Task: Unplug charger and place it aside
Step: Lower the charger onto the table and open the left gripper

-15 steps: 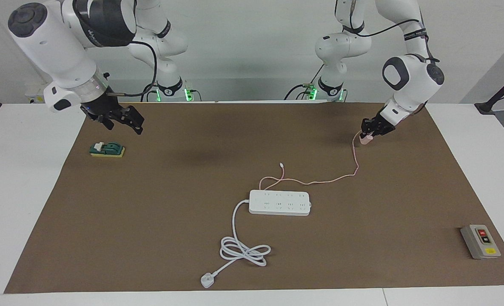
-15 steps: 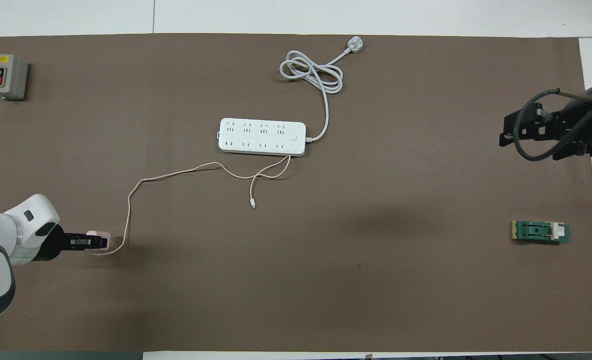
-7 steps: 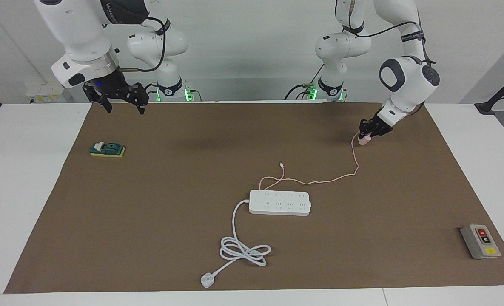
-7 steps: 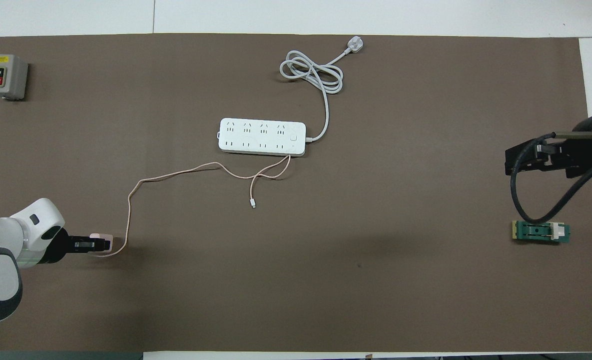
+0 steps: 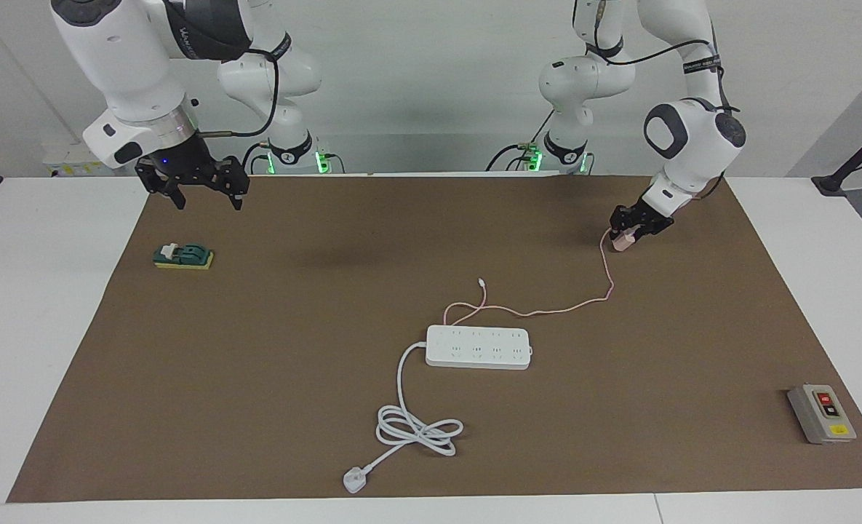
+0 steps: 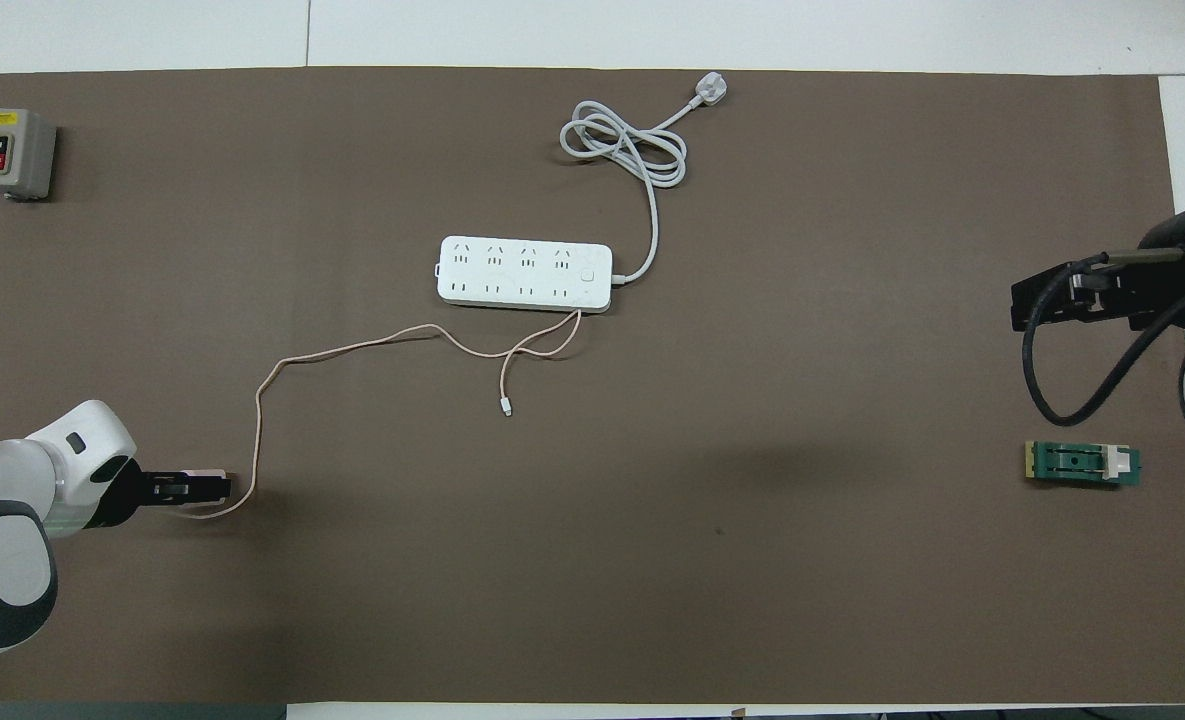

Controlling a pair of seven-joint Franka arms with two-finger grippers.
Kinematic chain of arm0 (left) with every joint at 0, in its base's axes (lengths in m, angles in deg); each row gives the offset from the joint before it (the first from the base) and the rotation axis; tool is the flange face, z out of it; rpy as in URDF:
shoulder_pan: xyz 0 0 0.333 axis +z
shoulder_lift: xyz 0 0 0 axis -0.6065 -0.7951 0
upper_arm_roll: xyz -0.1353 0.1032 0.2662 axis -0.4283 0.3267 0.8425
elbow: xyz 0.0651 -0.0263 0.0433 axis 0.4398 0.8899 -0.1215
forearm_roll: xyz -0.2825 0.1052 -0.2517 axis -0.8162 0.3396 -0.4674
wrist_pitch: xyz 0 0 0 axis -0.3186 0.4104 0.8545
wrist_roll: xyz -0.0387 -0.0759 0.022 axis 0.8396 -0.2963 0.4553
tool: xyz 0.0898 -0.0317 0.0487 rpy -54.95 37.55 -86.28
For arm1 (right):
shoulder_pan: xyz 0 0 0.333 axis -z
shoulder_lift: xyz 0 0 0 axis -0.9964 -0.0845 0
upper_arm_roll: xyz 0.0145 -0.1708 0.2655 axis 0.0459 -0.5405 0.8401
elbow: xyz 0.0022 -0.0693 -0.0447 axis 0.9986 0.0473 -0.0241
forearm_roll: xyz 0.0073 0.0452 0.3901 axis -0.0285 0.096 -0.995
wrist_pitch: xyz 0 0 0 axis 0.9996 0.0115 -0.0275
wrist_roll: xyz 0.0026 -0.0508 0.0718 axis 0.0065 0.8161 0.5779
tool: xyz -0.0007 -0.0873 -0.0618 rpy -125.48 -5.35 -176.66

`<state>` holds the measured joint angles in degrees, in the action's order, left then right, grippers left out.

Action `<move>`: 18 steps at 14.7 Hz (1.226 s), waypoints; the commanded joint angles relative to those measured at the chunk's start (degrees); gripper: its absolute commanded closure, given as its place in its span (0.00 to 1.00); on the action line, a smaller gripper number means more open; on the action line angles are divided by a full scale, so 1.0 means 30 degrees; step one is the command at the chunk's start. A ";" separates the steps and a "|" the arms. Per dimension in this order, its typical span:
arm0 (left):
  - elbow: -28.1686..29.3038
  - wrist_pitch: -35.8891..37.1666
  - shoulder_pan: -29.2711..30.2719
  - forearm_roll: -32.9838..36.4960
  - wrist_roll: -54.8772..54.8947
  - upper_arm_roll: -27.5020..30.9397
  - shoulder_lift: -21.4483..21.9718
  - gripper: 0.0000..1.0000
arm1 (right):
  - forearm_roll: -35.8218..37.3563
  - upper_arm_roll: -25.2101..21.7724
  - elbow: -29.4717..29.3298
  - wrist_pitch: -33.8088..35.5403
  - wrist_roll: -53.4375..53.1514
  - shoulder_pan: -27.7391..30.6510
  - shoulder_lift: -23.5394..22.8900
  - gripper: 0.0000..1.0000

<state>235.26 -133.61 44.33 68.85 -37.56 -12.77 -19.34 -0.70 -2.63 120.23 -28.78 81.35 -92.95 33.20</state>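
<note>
Right now you're on the last step: setting the charger aside. It's off the power strip, whose sockets all look empty. The pink cube sits low at the tips of the left jaws, which come in at the end of the left arm. It's on or just above the brown mat; can't tell which. Its thin cable trails from the jaws down to the strip, starting close under them. Can't tell whether the left jaws grip the cube or have let go.

Right jaws hang wide and empty at the end of the right arm, over the mat's edge above a small green block. That arm waits.

Next move, imo: make sure the cube rests flat on the worktop, spread the left jaws fully, then lift straight up. Watch the cable, since it runs close under the jaws and a snag would drag the cube along.
</note>
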 commanded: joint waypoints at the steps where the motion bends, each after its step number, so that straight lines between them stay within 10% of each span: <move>1: -0.0003 -0.0408 0.0043 -0.0223 0.0472 0.0087 0.0007 0.10 | -0.0012 0.0171 0.0178 -0.0012 0.0229 0.0022 0.0148 0.00; 18: -0.9726 0.7967 0.0482 0.2237 -0.4446 0.0057 -0.0257 0.00 | -0.0714 -0.2433 -0.1022 0.0688 0.0727 -0.0036 -0.0233 0.00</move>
<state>210.44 -113.74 45.58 74.50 -48.11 -12.46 -19.23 -1.02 -7.90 119.01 -28.57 81.60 -93.06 33.21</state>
